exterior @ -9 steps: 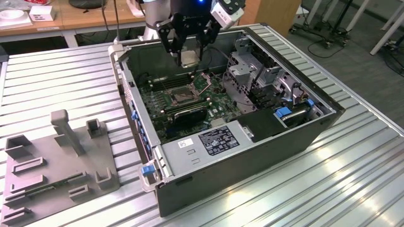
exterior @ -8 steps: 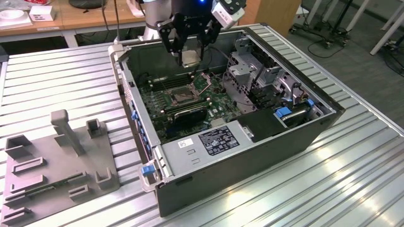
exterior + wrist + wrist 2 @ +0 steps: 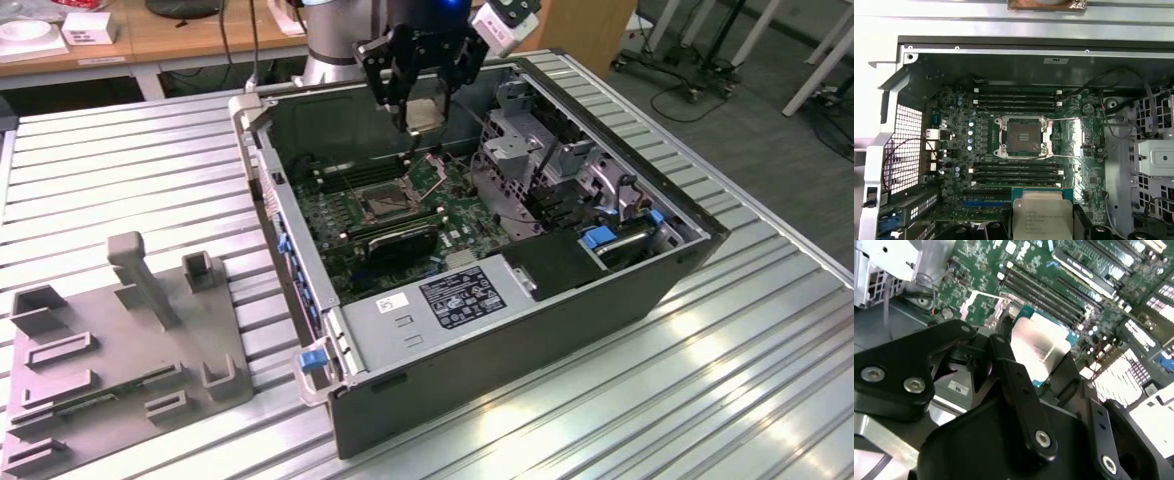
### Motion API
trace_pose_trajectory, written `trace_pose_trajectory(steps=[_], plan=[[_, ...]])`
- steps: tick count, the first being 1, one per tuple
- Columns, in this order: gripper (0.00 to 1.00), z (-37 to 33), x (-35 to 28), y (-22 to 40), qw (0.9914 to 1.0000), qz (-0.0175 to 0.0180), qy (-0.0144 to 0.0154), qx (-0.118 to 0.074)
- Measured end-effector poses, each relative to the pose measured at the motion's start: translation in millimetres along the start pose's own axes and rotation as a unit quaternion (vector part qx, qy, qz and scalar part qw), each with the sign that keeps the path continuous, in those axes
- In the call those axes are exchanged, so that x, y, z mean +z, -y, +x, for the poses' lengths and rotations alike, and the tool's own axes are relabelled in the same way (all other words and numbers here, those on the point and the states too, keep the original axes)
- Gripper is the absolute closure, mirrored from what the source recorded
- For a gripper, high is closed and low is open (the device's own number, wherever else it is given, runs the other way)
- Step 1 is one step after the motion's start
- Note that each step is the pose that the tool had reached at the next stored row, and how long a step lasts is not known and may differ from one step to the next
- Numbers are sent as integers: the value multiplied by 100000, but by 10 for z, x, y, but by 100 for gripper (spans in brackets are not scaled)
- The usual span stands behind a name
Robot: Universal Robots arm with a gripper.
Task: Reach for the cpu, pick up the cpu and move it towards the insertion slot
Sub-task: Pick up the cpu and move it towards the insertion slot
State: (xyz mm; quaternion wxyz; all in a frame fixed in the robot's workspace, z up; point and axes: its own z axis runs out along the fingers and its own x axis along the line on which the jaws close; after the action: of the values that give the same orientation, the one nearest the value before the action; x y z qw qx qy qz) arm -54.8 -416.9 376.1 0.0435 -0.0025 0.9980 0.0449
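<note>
My gripper (image 3: pixel 424 108) hangs over the back of the open computer case, shut on the cpu (image 3: pixel 426 115), a thin square chip with a silvery face. In the second wrist view the black fingers (image 3: pixel 1004 360) clamp the cpu (image 3: pixel 1040 346) at its edges. The first wrist view shows the cpu (image 3: pixel 1043 216) held above the motherboard, apart from it. The insertion slot (image 3: pixel 388 204) is a dark square socket with a shiny metal frame, its lid open, near the middle of the board (image 3: pixel 1021 137). It lies below and in front of the gripper in the exterior view.
Long black memory slots (image 3: pixel 1019 100) run on both sides of the socket. A white-labelled grey metal box (image 3: pixel 447 298) sits at the case's front, a drive cage (image 3: pixel 534 150) to the exterior view's right. A grey fixture plate (image 3: pixel 120 330) with upright blocks lies at the exterior view's left.
</note>
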Motion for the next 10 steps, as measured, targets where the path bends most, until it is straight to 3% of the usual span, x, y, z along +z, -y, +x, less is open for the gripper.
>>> trace_pose_trajectory(steps=[10], plan=[[45,2,0,0,100000,7,-1,-4]])
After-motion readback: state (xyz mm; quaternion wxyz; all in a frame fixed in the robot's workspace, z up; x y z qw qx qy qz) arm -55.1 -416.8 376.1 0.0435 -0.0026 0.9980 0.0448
